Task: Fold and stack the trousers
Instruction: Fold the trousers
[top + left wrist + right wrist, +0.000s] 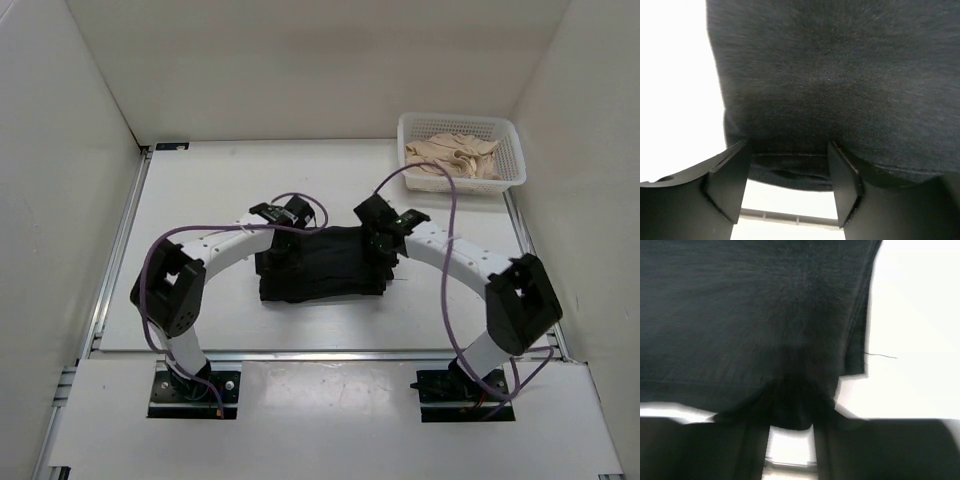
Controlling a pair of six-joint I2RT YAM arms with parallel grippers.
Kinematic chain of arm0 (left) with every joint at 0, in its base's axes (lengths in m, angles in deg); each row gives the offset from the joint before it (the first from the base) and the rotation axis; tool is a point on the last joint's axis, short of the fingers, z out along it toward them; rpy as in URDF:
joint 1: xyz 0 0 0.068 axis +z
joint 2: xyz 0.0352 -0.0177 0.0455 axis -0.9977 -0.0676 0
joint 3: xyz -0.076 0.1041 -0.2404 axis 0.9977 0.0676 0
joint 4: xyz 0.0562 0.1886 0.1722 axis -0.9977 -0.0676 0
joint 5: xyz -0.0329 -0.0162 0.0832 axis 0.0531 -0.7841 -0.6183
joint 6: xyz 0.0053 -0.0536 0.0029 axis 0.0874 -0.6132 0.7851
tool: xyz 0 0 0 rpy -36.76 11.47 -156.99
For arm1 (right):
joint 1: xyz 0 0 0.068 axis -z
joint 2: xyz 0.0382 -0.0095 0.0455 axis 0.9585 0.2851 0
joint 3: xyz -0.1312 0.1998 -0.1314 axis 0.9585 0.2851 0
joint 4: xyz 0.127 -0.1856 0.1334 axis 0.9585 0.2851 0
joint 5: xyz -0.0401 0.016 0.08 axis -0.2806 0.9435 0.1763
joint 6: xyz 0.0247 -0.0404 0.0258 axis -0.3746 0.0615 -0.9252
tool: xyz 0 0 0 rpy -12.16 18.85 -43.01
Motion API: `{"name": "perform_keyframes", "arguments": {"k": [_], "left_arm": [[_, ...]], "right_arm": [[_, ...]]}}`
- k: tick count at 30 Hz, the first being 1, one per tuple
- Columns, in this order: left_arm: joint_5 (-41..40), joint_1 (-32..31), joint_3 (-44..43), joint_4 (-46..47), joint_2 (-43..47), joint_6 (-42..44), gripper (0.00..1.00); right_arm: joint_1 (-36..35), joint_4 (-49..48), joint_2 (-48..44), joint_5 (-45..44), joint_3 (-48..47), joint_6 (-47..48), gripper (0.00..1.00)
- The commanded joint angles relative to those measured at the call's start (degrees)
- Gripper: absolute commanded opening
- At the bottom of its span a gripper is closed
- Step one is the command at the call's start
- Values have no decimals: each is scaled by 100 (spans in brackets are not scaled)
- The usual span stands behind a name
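Observation:
Black trousers (320,268) lie folded in a rough rectangle at the middle of the table. My left gripper (283,240) is at their near left corner. In the left wrist view it (788,165) is open, with the hem of the trousers (830,75) lying flat between the fingers. My right gripper (383,246) is at the near right corner. In the right wrist view it (790,425) has narrow jaws, and the dark cloth (740,315) bunches and tents down between them, so it looks pinched.
A white basket (455,117) with beige garments (452,155) stands at the far right corner. White walls enclose the table on three sides. A loose thread (882,356) sticks out from the trousers' right edge.

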Motion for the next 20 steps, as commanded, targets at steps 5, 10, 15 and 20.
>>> {"name": "perform_keyframes", "arguments": {"k": [5, 10, 15, 20], "left_arm": [[-1018, -32, -1667, -1318, 1461, 402, 100], [-1299, 195, -2301, -1740, 2260, 464, 100], [-1896, 425, -2354, -1863, 3280, 464, 100], [-2257, 793, -2354, -1864, 3992, 411, 100]], "right_arm": [[249, 1315, -1801, -834, -1530, 138, 100], [663, 1641, -2750, -1333, -1461, 357, 100], [725, 2238, -3375, -2195, -1329, 296, 100], [778, 2345, -3727, -2319, -995, 173, 100]]}}
